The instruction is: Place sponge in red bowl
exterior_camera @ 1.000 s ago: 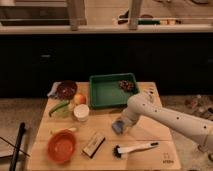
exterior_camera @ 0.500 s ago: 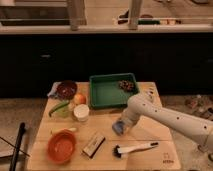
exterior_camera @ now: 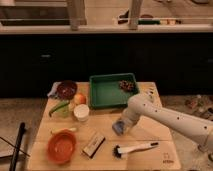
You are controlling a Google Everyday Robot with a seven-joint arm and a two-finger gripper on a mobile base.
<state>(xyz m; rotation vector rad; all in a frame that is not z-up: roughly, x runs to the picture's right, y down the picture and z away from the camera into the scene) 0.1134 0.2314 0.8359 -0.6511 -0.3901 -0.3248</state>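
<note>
Sponge: blue-grey block, just right of the middle of the bench, directly under the tip of the arm. It is well apart from the red bowl.

Gripper: at the sponge, at the end of the white arm, which reaches in from 4 o'clock. It is closed, but whether it has hold of the sponge cannot be told; the wrist hides the contact.

Red bowl: upright at the near left corner of the bench, at 8 o'clock from the sponge. Nothing shows inside it.

Surroundings:
- Tan block with a dark stripe, between bowl and sponge.
- Brush with a white handle, at 5 o'clock from the sponge, lying flat.
- White cup, at 10 o'clock from the sponge.
- Apple, just beyond the cup.
- Dark bowl, at the far left.
- Green tray, at 12 o'clock from the sponge, with a small dark item in its far right corner.
</note>
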